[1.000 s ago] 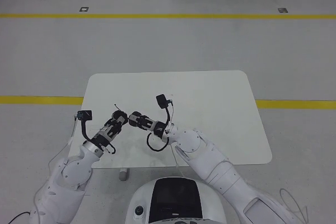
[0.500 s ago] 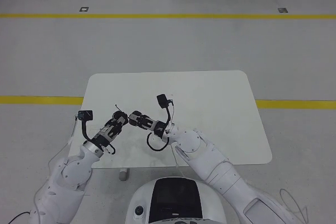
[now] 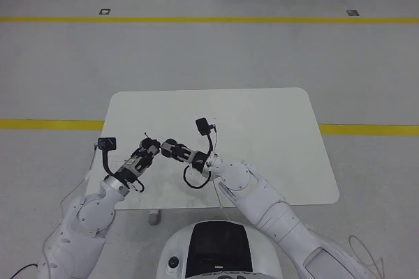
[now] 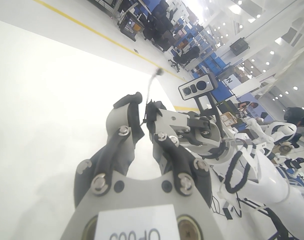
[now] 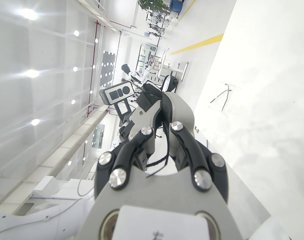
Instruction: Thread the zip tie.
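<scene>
zip tie [image 4: 148, 88] is being held above the surface [image 3: 265, 125], long axis rising, head uppermost | left gripper [image 4: 143, 104] jaws are parting around its strap | right gripper [image 5: 155, 96] jaws, meeting them tip-to-tip, are seemingly clamping its tail | both arms are equally near

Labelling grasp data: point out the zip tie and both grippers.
zip tie [image 4: 159, 72], left wrist view, its thick free end.
left gripper [image 4: 143, 107], left wrist view, between fingertips.
right gripper [image 5: 162, 106], right wrist view, between fingertips.
</scene>
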### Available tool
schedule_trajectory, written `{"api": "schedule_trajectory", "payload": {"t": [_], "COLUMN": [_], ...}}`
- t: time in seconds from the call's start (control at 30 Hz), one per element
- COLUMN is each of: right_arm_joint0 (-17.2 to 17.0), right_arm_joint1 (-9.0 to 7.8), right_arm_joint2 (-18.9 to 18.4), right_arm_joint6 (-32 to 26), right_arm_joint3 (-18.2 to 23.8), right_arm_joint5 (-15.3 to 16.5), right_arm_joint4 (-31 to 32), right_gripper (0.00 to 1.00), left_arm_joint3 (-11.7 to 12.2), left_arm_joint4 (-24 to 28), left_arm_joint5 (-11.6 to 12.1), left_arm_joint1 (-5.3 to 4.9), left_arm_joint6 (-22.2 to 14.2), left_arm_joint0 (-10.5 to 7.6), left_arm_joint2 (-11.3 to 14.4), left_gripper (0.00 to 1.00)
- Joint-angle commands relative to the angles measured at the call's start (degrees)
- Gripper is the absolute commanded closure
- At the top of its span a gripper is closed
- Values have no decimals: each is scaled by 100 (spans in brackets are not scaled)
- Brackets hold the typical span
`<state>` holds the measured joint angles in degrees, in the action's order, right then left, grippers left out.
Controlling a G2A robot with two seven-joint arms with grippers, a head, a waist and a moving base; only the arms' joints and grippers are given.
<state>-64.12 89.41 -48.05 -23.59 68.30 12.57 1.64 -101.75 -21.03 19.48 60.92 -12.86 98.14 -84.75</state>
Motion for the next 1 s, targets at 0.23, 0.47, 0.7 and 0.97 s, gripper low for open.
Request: {"api": "schedule_trajectory", "payload": {"t": [0.23,0.47,0.7,0.97], "right_arm_joint0": [2,-69,-69,-316], "right_arm_joint1": [4,5,5,-18], "right_arm_joint2": [-24,-157,-157,-581], "right_arm_joint6": [-1,-268,-268,-774], "right_arm_joint3": [-43,-45,-45,57], "right_arm_joint5": [-11,114,114,164], "right_arm_joint4": [-38,-640,-640,-2208], "right_gripper": [100,100,100,100], "left_arm_joint3": [-76,-102,-102,10], "left_arm_joint4": [218,239,239,-267], "left_arm_joint5": [0,0,0,0], "left_arm_joint1": [-11,-4,-4,-29], "left_arm_joint6": [1,599,599,1193], "left_arm_joint0": [0,32,32,-111], "left_arm_joint2": [-6,-130,-130,112], "left_gripper": [0,0,0,0]}}
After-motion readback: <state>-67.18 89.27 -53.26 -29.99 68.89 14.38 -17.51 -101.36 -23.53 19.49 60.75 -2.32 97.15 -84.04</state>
